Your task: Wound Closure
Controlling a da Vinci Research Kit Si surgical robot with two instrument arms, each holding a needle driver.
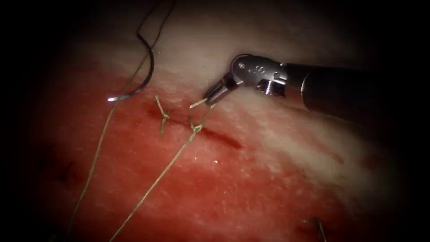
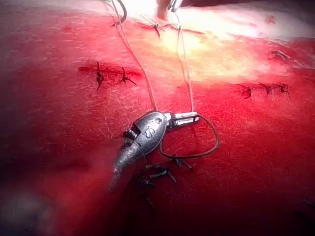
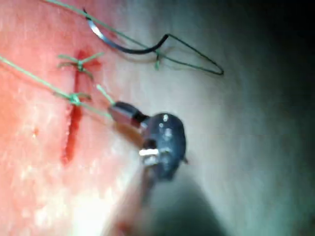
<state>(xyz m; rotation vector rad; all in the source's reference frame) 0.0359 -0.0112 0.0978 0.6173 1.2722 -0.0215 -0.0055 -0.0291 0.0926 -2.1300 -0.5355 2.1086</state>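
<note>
While right claw (image 1: 210, 95) pinches short thread tail (image 1: 198, 103) beside knot (image 1: 195, 128) on cut (image 1: 221, 138), left claw (image 2: 189, 118) clamps long thread (image 2: 184, 69). Needle (image 1: 145, 67) lies free on tissue (image 1: 251, 179), left of cut.

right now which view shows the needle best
The endoscope view: the whole curved needle lies free on the tissue, left of the cut, held by neither tool. The right wrist view shows its curve too, less crisply. The left wrist view catches just a bit of it at the frame edge.
</note>
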